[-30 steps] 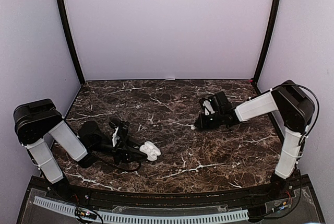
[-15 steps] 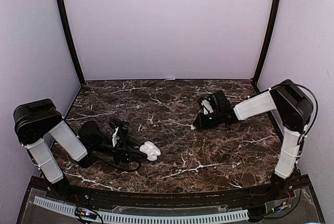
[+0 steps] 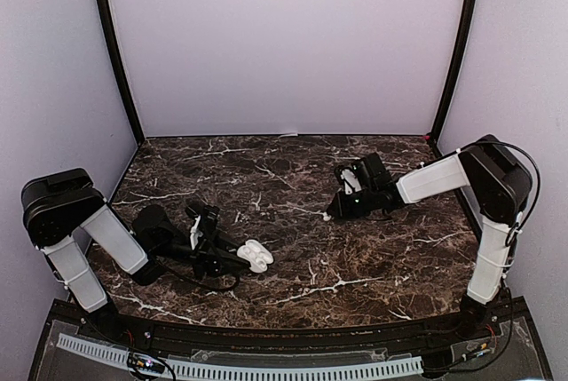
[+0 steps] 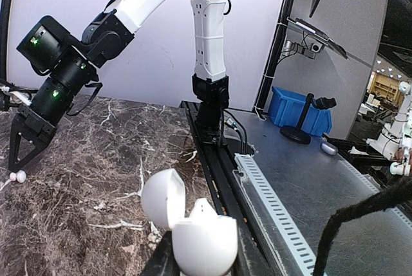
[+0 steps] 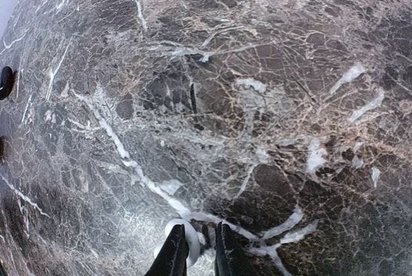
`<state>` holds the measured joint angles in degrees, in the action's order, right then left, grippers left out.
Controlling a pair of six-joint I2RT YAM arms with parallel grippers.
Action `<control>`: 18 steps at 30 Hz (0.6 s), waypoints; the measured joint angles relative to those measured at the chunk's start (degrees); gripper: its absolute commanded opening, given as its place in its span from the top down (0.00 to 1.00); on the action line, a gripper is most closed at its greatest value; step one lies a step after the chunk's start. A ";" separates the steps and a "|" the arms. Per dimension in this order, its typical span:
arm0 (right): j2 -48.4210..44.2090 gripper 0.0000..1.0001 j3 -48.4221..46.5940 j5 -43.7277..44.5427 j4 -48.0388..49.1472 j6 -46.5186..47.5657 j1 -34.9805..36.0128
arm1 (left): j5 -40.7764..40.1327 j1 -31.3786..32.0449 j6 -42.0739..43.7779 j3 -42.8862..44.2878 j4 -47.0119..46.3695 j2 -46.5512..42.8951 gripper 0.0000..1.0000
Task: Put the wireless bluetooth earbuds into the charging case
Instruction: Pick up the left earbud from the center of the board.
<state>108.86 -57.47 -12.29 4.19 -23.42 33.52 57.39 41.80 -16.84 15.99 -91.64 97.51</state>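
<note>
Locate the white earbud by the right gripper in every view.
Top external: earbud right of centre, at the right gripper's tip.
Left wrist: at the far left edge, just below that gripper.
Right wrist: bottom centre, at the gripper's own tips.
Shared landmark: the right gripper, seen in all three.

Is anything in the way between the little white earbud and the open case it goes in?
Nothing visible is. The white earbud sits at the jaws of the right gripper, and only bare marble table stretches from it to the open charging case that the left gripper holds.
</note>
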 measured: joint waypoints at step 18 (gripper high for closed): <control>0.33 0.93 -1.40 -1.53 -1.09 0.26 1.70 | 0.00 0.00 0.17 0.00 0.04 -0.15 0.87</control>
<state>109.19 -58.87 -13.82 3.09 -23.16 35.22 57.39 41.80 -16.67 15.99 -91.59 97.36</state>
